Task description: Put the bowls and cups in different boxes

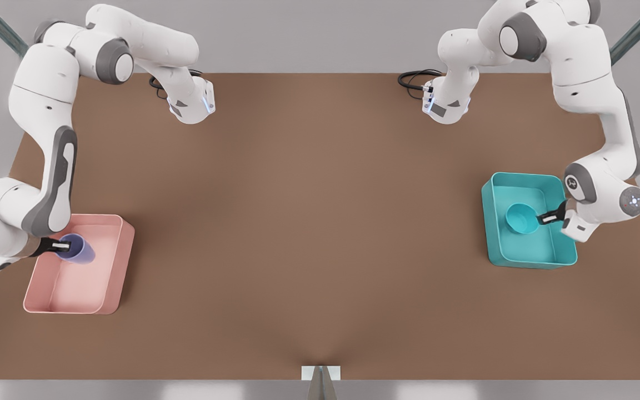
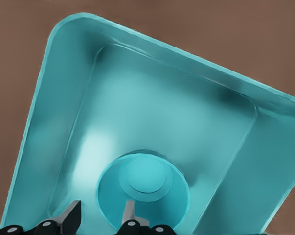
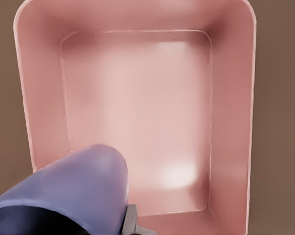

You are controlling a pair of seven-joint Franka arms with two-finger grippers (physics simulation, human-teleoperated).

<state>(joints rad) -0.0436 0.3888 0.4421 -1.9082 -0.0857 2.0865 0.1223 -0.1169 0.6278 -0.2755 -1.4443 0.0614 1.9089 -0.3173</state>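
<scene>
Teal bowl [image 1: 521, 218] rests in teal box [image 1: 498, 191], left gripper [image 1: 545, 218] open around its rim, one finger inside, one outside. Lavender cup [image 1: 77, 248] above pink box [image 1: 110, 222], clamped in right gripper [image 1: 60, 245] (cup tilted sideways). Sorting nearly done by my reckoning: bowl released in teal box, only letting go of cup left.

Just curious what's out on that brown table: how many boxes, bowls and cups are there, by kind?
Rectangular open boxes: 2, pale pink box, teal box
Small round teal bowl: 1, resting in teal box
Tapered lavender cup: 1, held by right gripper
Total: 4
</scene>
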